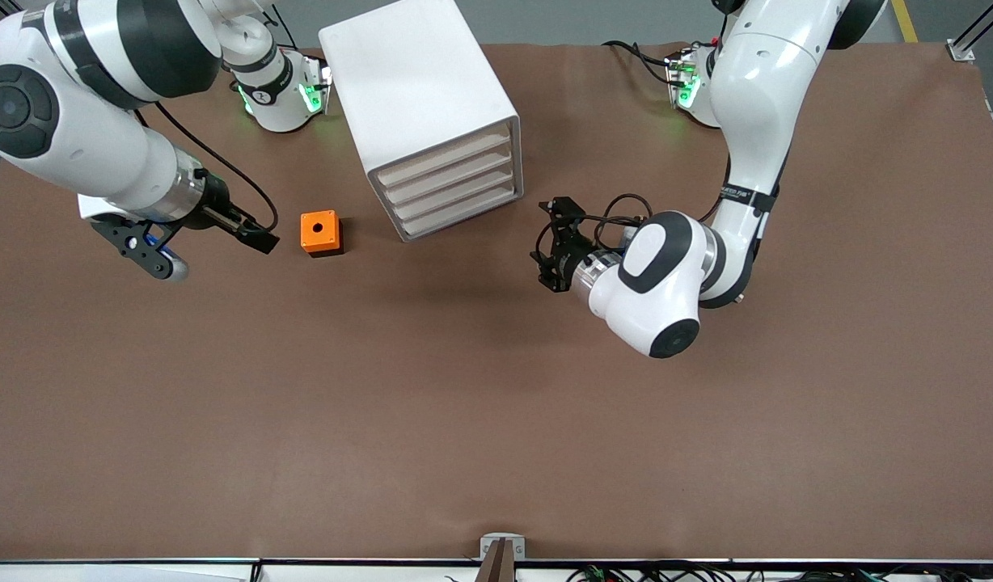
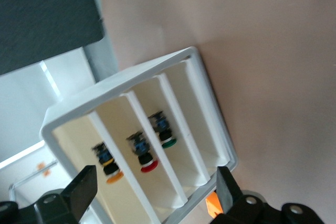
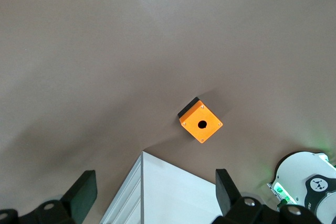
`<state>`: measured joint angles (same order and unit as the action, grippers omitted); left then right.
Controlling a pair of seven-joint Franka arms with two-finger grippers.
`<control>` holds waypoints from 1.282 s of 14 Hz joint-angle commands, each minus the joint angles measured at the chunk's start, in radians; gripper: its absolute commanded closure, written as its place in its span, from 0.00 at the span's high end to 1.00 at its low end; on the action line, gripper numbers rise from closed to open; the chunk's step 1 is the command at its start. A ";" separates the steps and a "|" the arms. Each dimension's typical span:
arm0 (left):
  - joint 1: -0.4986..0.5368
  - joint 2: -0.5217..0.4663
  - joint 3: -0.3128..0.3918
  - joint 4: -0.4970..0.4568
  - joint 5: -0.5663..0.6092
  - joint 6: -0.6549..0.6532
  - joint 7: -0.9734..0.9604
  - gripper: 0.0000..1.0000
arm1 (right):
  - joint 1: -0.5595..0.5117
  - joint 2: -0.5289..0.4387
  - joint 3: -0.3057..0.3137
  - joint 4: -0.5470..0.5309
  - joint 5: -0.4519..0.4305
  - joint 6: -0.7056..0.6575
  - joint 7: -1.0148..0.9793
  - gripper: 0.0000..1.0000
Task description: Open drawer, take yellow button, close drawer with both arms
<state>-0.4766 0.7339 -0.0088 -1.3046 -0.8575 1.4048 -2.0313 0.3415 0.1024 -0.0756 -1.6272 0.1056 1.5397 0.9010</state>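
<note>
Facing drawer fronts: left hand, fingers spread, empty.
Right hand: fingers apart, empty, beside orange box.
Drawer: topmost, shut, cabinet mid-bench by top edge.
Button: orange-capped, inside drawer.
Writing: none legible.

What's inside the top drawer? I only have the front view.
Observer: Left wrist view sees through the fronts. The top drawer holds the button, orange-yellow cap.
Operator: Other drawers?
Observer: Second has a red button, third a green button. None seen in the fourth drawer.
Operator: Tools open?
Observer: Both open. The left tool faces the cabinet front. The right tool is over the table, with the box in its view.
</note>
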 commanded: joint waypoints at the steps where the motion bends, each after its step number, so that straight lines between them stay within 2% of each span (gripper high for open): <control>1: 0.001 0.048 -0.002 0.038 -0.095 -0.050 -0.117 1.00 | 0.001 -0.007 -0.001 -0.003 0.005 0.007 0.015 1.00; 3: 0.001 0.085 -0.019 0.034 -0.144 -0.079 -0.173 1.00 | 0.007 -0.007 -0.001 -0.003 0.005 0.007 0.016 1.00; 9: 0.001 0.116 -0.112 0.027 -0.150 -0.081 -0.247 0.99 | 0.008 -0.007 -0.001 -0.003 0.002 0.007 0.012 1.00; 12: -0.004 0.122 -0.143 0.013 -0.152 -0.081 -0.254 0.85 | 0.008 -0.007 -0.001 -0.003 0.000 0.007 0.012 1.00; 15: -0.037 0.127 -0.152 0.007 -0.150 -0.083 -0.256 0.66 | 0.013 -0.007 -0.001 -0.003 -0.001 0.007 0.010 1.00; 18: -0.054 0.130 -0.152 0.007 -0.166 -0.081 -0.256 0.55 | 0.030 -0.007 -0.001 -0.008 -0.003 0.007 0.012 1.00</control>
<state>-0.5228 0.8565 -0.1610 -1.3085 -0.9929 1.3344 -2.2704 0.3542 0.1024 -0.0736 -1.6274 0.1053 1.5408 0.9008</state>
